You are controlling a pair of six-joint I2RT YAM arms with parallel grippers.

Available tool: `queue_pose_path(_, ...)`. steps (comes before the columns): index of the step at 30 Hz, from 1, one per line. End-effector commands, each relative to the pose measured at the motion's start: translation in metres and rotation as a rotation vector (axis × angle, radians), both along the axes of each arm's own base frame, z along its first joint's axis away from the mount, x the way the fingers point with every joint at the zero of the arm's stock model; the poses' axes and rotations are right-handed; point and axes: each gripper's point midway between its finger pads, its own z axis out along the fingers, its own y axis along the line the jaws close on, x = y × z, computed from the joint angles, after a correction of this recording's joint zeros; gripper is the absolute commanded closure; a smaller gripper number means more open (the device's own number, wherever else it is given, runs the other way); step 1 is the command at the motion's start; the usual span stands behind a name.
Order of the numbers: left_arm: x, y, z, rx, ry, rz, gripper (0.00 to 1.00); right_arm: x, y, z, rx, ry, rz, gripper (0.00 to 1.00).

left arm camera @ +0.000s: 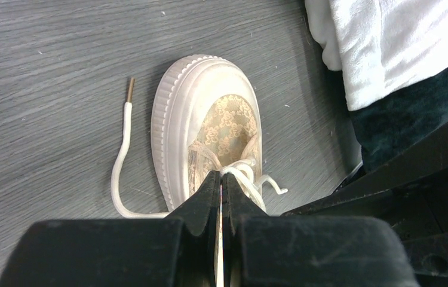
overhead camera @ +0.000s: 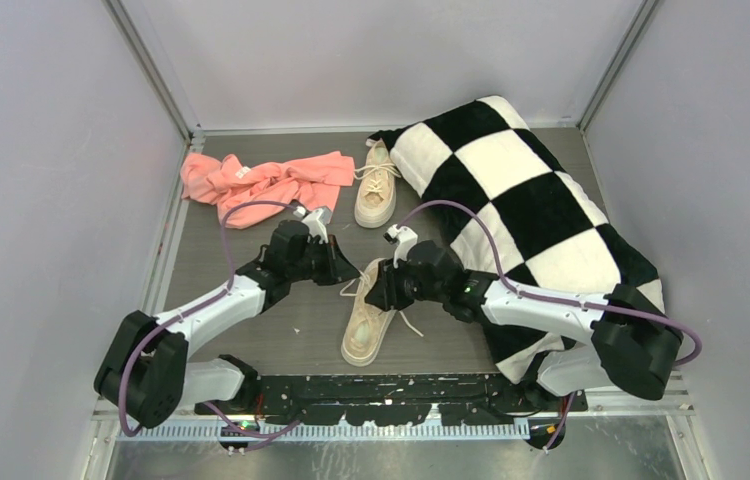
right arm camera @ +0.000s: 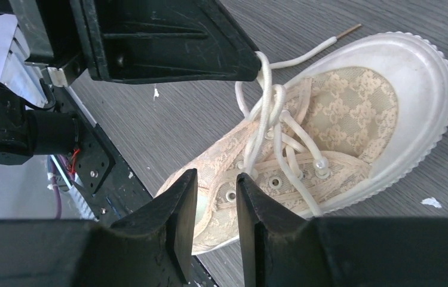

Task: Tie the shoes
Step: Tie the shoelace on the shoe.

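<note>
Two beige lace-patterned shoes lie on the grey table: the far shoe [overhead camera: 376, 185] beside the pillow and the near shoe [overhead camera: 369, 318] between the arms. My left gripper [left arm camera: 221, 174] hangs over the near shoe [left arm camera: 206, 122] and is shut on its cream lace [left arm camera: 246, 174], pulling a strand up from the knot area. That taut strand [right arm camera: 263, 89] runs up to the left gripper's tip [right arm camera: 256, 63]. A loose lace end [left arm camera: 121, 149] trails left on the table. My right gripper [right arm camera: 217, 178] is open just above the shoe's eyelets [right arm camera: 275, 181], with nothing between its fingers.
A black-and-white checkered pillow [overhead camera: 531, 200] fills the right side, under the right arm. A pink cloth [overhead camera: 266, 180] lies at the back left. The black base rail [overhead camera: 381, 385] runs close behind the near shoe's heel. Grey walls close in on three sides.
</note>
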Motion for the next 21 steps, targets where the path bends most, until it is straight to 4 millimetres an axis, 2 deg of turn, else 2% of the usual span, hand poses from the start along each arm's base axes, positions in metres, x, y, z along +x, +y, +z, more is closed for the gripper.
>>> queue_pose_path(1, 0.007, -0.006, 0.012, -0.039, -0.042, -0.016, 0.99, 0.011, 0.018, 0.027, 0.073, -0.049, -0.004, 0.64)
queue_pose_path(9, 0.007, -0.01, 0.013, -0.053, -0.038, -0.033, 0.99, 0.018, 0.025, 0.016, 0.048, -0.033, -0.018, 0.6)
queue_pose_path(21, 0.005, -0.014, 0.015, -0.064, -0.038, -0.059, 0.99, 0.029, 0.011, -0.005, -0.05, -0.035, -0.104, 0.59)
